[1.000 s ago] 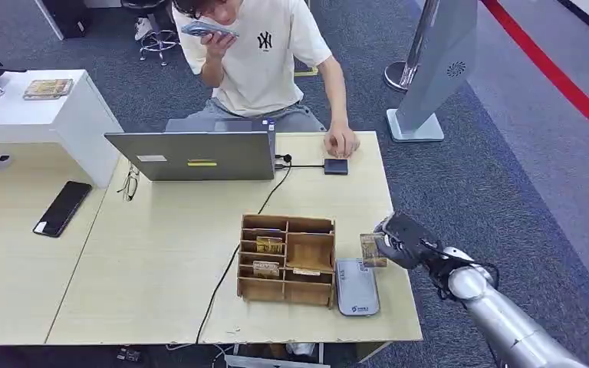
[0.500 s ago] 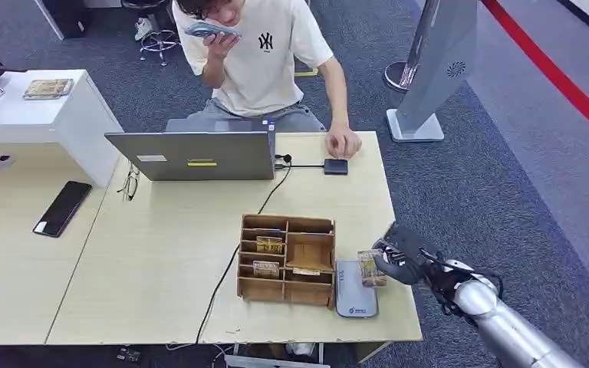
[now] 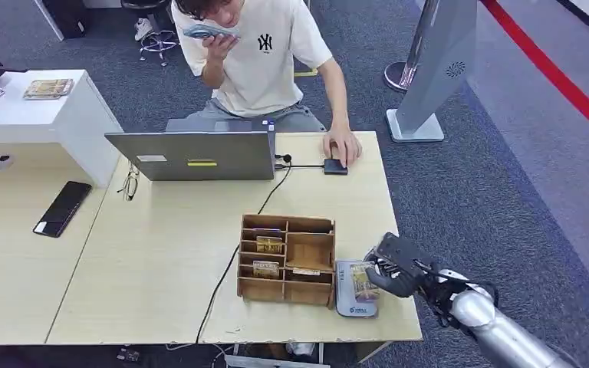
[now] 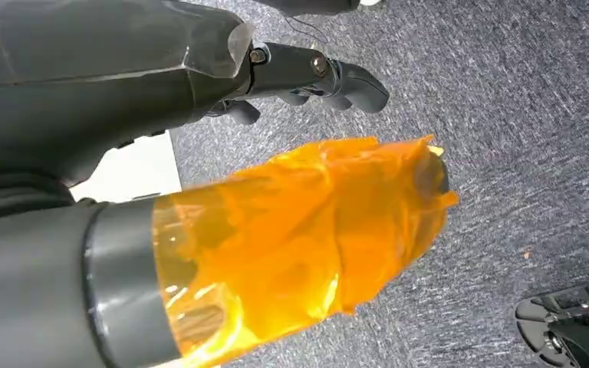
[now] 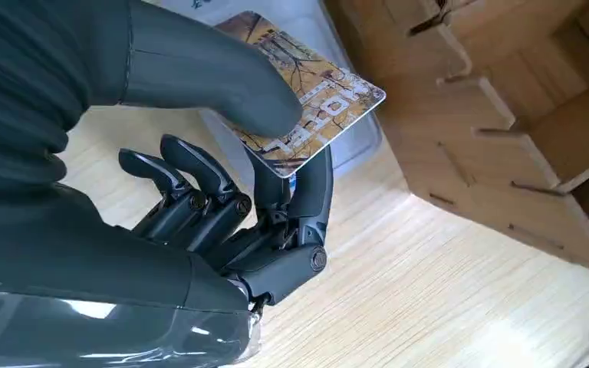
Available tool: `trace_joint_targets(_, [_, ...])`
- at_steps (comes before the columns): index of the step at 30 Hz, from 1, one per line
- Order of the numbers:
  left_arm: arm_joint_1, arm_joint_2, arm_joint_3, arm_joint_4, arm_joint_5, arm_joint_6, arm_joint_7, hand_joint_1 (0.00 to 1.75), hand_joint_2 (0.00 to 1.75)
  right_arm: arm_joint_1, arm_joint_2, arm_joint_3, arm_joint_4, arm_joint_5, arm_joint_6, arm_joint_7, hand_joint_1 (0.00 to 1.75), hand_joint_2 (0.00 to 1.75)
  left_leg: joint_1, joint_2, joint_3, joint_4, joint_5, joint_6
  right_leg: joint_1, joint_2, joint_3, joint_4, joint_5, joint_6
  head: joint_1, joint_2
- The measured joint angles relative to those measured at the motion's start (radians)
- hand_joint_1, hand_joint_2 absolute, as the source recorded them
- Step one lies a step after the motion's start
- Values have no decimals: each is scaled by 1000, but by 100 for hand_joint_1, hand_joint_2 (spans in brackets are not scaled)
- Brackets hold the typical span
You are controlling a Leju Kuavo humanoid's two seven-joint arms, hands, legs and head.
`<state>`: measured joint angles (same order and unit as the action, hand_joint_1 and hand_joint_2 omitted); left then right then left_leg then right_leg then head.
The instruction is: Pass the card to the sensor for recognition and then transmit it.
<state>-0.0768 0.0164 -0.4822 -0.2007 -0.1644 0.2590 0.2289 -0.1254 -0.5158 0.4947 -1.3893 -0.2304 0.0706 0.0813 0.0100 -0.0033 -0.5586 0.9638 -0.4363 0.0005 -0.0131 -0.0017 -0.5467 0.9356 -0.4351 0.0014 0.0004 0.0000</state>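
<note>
Right hand (image 3: 392,267): pinches the card (image 3: 363,277) between the thick thumb on its printed face and a dark finger under it; the other fingers (image 5: 199,192) curl in below, off the card.
Card: held nearly flat, printed side up, reaching out past the fingertips over the sensor (image 3: 354,291). In the right wrist view (image 5: 318,92) its free corner lies over the sensor's pale top; whether it touches that top or hangs just above, I cannot tell from this angle.
Sensor: a flat grey-white pad on the table (image 3: 161,253), directly beneath the thumb and card, its long side just beside the wooden organiser (image 3: 287,259).
Wooden organiser: open compartments, on the far side of the card from the palm; a few cards stand in its slots.
Left hand (image 4: 307,73): seen from its wrist camera over grey carpet, thumb wrapped in orange tape, dark fingers stretched out with nothing between them, as far as the partly hidden view shows.
Cable (image 3: 230,261): runs from the table's near edge, past the organiser, toward the laptop (image 3: 192,156).
Person (image 3: 264,57): seated behind the laptop, one hand on a small dark device (image 3: 336,166) well beyond the fingertips, the other holding something to the face.
Phone (image 3: 62,208): dark, lying flat on the neighbouring table, far from either hand.
</note>
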Motion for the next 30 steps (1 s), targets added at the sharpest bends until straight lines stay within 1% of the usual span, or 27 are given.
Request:
trace_joint_targets(13, [0, -2, 2, 0, 3, 0, 0, 0, 0, -1, 2, 35, -13, 1, -16, -26, 175, 175, 0, 0, 0, 0, 0, 0, 0, 0, 0, 0, 0, 0, 0, 0])
trace_joint_targets(25, [0, -2, 2, 0, 3, 3, -4, 0, 0, -6, 35, 44, -13, 52, -68, -110, 175, 175, 0, 0, 0, 0, 0, 0, 0, 0, 0, 0, 0, 0, 0, 0])
trace_joint_targets(30, [0, -2, 2, 0, 3, 3, -7, 0, 0, -8, 49, 45, -12, 60, -78, -125, 175, 175, 0, 0, 0, 0, 0, 0, 0, 0, 0, 0, 0, 0, 0, 0])
